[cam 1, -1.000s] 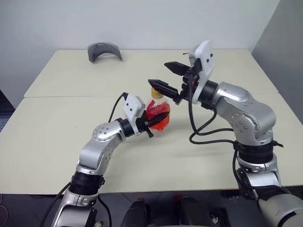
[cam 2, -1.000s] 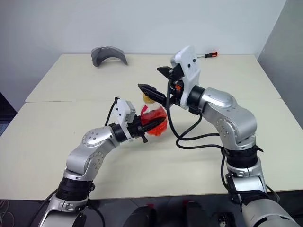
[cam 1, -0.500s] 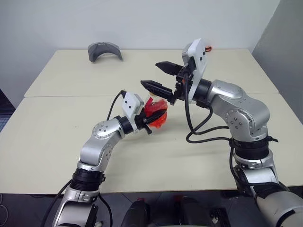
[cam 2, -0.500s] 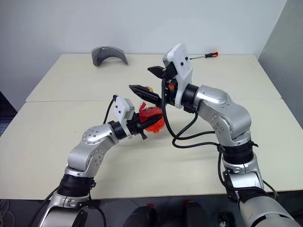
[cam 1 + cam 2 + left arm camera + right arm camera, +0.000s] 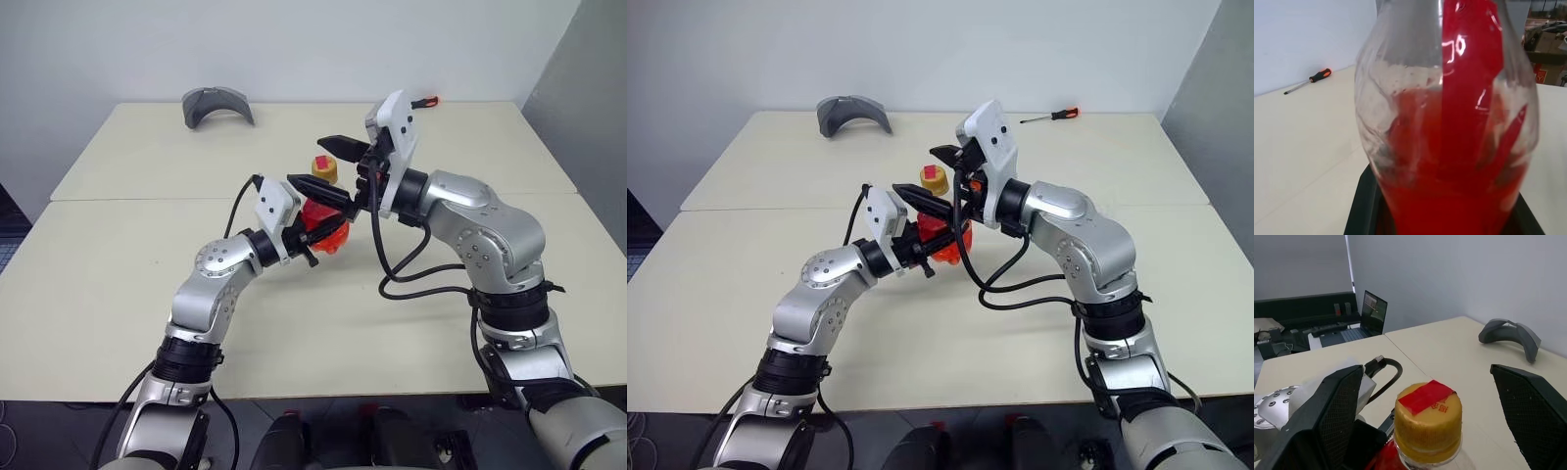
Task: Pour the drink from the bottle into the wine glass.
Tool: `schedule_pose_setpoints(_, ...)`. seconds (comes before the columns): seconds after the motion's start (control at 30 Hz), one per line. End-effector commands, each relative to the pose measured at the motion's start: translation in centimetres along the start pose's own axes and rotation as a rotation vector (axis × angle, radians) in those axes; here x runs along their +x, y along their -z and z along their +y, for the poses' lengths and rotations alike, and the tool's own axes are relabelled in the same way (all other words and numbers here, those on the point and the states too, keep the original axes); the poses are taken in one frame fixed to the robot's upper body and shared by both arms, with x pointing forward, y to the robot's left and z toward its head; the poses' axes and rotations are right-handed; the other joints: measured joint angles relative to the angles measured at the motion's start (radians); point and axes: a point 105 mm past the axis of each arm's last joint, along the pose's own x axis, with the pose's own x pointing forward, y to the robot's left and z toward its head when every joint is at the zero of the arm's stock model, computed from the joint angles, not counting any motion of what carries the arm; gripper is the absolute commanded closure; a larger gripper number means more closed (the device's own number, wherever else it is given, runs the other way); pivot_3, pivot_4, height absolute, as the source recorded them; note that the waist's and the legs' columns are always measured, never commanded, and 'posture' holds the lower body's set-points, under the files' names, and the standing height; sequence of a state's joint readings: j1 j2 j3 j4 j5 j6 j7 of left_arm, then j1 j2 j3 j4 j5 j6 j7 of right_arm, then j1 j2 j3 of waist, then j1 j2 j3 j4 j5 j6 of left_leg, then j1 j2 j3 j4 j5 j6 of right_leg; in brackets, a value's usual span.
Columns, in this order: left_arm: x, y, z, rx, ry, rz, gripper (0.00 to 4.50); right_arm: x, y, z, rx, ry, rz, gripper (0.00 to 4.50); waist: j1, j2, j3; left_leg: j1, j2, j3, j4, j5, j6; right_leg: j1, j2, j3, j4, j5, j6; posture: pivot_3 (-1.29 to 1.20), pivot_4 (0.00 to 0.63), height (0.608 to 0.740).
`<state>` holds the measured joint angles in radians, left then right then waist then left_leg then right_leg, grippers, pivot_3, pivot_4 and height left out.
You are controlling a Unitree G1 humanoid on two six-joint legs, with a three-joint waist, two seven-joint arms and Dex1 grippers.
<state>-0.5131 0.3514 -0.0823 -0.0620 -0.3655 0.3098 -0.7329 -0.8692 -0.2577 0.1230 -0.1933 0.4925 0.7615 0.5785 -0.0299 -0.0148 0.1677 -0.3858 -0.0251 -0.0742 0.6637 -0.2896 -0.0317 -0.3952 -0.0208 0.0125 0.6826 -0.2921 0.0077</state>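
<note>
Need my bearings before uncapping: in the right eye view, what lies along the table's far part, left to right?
Grey curved plastic piece → yellow bottle cap with red label → orange-handled screwdriver.

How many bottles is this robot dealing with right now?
1. The bottle, half full of red drink, is held up over the table in the left tool. Its yellow cap sits between the open fingers of the right tool.

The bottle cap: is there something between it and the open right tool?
Nothing visible. The cap sits in the open gap of the right tool, one finger on each side, not touching. The left tool holds the bottle lower, at its body.
</note>
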Motion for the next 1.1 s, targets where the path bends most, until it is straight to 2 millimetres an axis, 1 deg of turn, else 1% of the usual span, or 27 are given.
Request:
schedule_pose_setpoints(0.03,0.2,-1.8,-0.1,0.055,0.010,-0.060,3.49,-0.1,-0.7,-0.6,-0.028,0.027,-0.031,0.07,0.000,0.000,0.000,0.000,0.000,0.000,0.000,0.000,0.000,0.000,0.000,0.000,0.000,0.000,0.000,0.00,0.150,0.740)
schedule_pose_setpoints(0.2,0.0,-1.7,-0.4,0.051,0.014,-0.060,3.49,-0.5,-1.2,-1.4,0.002,0.045,-0.067,0.07,0.000,0.000,0.000,0.000,0.000,0.000,0.000,0.000,0.000,0.000,0.000,0.000,0.000,0.000,0.000,0.00,0.150,0.740)
schedule_pose_setpoints(0.4,0.0,-1.6,-0.4,0.045,0.014,-0.057,3.49,-0.9,-2.1,-1.7,0.017,0.054,-0.100,0.07,0.000,0.000,0.000,0.000,0.000,0.000,0.000,0.000,0.000,0.000,0.000,0.000,0.000,0.000,0.000,0.00,0.150,0.740)
schedule_pose_setpoints(0.53,0.0,-1.6,-0.4,0.043,0.014,-0.058,3.49,-1.6,-2.0,-2.1,-0.005,0.073,-0.080,0.07,0.000,0.000,0.000,0.000,0.000,0.000,0.000,0.000,0.000,0.000,0.000,0.000,0.000,0.000,0.000,0.00,0.150,0.740)
schedule_pose_setpoints(0.67,-0.1,-1.6,-0.2,0.044,0.008,-0.059,3.49,-2.7,-1.4,-2.9,-0.012,0.104,-0.047,0.07,0.000,0.000,0.000,0.000,0.000,0.000,0.000,0.000,0.000,0.000,0.000,0.000,0.000,0.000,0.000,0.00,0.150,0.740)
schedule_pose_setpoints(0.97,-0.5,-1.6,-0.4,0.041,0.005,-0.054,3.50,-6.5,-0.3,-4.8,-0.040,0.159,0.053,0.07,0.002,0.000,0.000,0.000,0.000,0.000,0.000,-0.002,0.003,0.000,0.000,0.000,0.000,0.000,0.000,0.00,0.150,0.740)
schedule_pose_setpoints(1.03,-0.6,-1.6,-0.3,0.040,0.004,-0.052,3.51,-7.3,-0.1,-4.8,-0.044,0.148,0.078,0.07,0.002,0.000,0.000,-0.001,0.000,0.000,0.000,-0.002,0.003,0.000,0.000,0.000,0.000,0.000,0.000,0.00,0.150,0.740)
schedule_pose_setpoints(1.1,-0.7,-1.5,-0.3,0.040,0.003,-0.050,3.51,-7.7,-0.1,-4.5,-0.042,0.120,0.088,0.07,0.001,0.000,0.000,-0.001,0.000,0.000,0.000,-0.002,0.003,0.000,0.000,0.000,0.000,0.000,0.000,0.00,0.150,0.740)
